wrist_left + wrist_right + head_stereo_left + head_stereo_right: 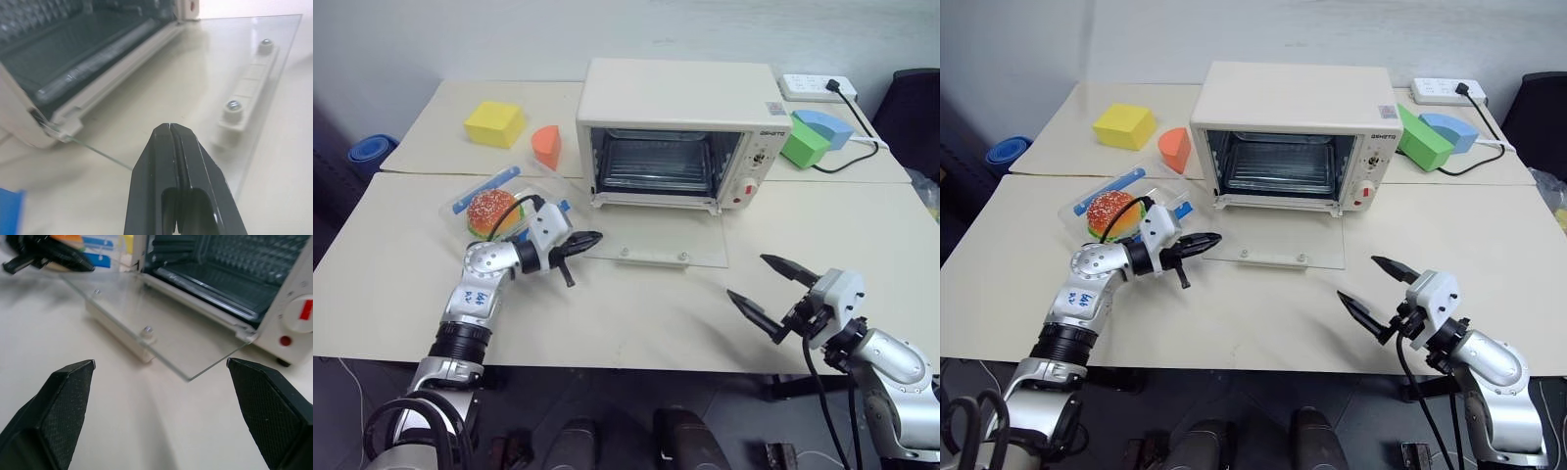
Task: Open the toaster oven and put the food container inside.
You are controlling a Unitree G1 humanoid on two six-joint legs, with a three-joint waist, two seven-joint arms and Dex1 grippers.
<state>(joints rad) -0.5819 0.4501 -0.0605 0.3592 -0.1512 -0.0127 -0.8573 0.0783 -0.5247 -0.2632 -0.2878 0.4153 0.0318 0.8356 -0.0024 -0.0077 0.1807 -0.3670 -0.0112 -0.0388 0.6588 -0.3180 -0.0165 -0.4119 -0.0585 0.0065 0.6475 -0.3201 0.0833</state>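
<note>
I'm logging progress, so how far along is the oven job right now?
Done: the toaster oven is open, its glass door lying flat on the table. In hand: nothing is held; the left claw is shut by the door's near corner, and the right claw is open over bare table. Left: the food container sits outside, left of the oven, and must go inside.

We see our left gripper (171,128) with its fingers pressed together, just beside the glass door's (195,83) corner. The door lies flat, white handle (247,90) beneath, toaster oven (73,63) open behind.
</note>
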